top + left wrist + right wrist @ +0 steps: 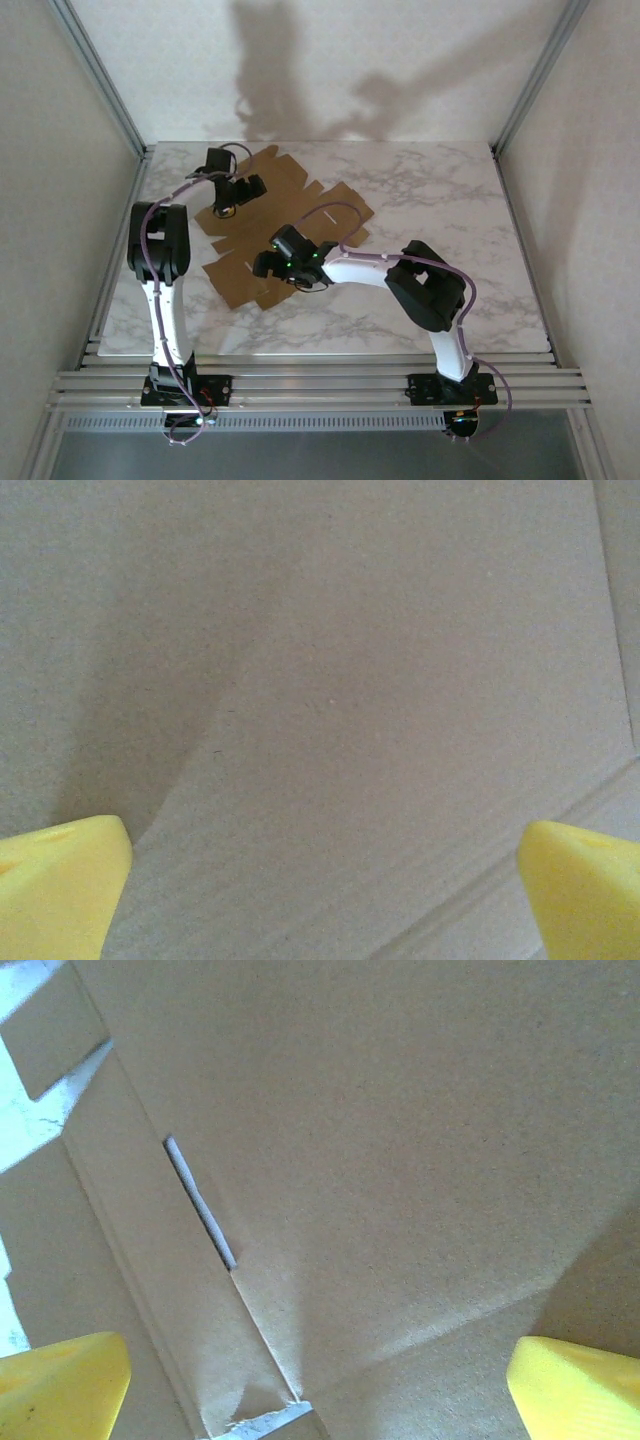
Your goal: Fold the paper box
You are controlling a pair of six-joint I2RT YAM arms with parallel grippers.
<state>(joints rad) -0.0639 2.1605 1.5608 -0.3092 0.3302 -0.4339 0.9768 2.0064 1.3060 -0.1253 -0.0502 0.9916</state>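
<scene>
**A:** Brown die-cut cardboard: the paper box [240,280] lies as a flat, unfolded sheet on the left arm's side of the marble desk [430,200]. What do we read of the arms?

**B:** We see the left end effector [320,890] and the right end effector [320,1385] both spread wide and holding nothing. Each hangs close over bare panel, framed by yellow fingertips [60,880].

**A:** Which hazard do we mark?

**B:** The sheet is thin and unpinned. If one arm lifts a flap while the other fails to hold the panel down, we expect the whole sheet to slide. A bend started off the scored crease, or beside the slot [200,1203], could buckle or tear it.
</scene>
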